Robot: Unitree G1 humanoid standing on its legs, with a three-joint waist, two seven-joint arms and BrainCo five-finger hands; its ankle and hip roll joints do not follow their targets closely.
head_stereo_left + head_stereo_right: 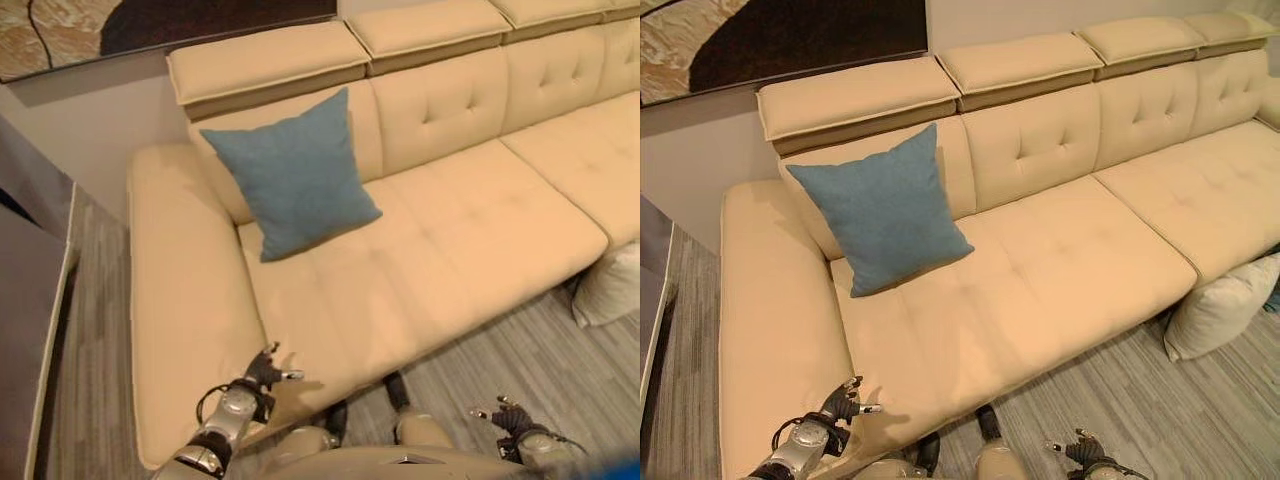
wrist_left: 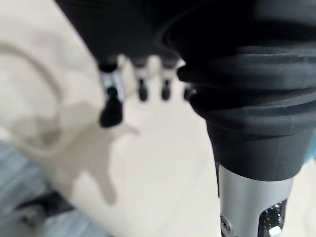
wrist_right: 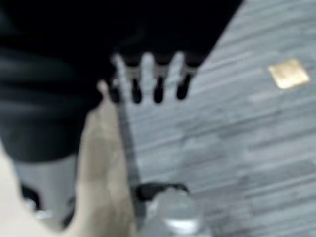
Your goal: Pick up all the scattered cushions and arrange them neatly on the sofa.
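Three cushions: one blue cushion (image 1: pixel 297 172) already on the sofa (image 1: pixel 470 230), one cream cushion (image 1: pixel 1220 305) and a second blue one on the floor (image 1: pixel 1110 400).
Blue cushion on the sofa: stands tilted, leaning on the backrest at the sofa's left end, its lower edge on the seat; looks placed.
Cream cushion: lies on the grey plank floor against the front of the seat, off to the robot's right, well apart from both hands; part of it runs past the picture's edge.
Left hand (image 1: pixel 265 372): low over the seat's front corner, fingers straight and spread, nothing in it; the left wrist view shows only bare upholstery past the fingertips.
Right hand (image 1: pixel 510 417): low over the floor beside the sofa front, fingers loosely extended, holding nothing.
Handling, judged: the cream cushion looks plump, soft and light; the cover should crumple and yield under the fingers, with no risk of breakage. The fabric may slide if merely pressed flat.
Where to hold, judged: pinch a corner or an edge seam, or squeeze the cushion's body between both hands; a single pinch will probably let it droop and swing.
Remaining, judged: the floor cushions are not yet picked up; open seat lies to the right of the blue one on the sofa.
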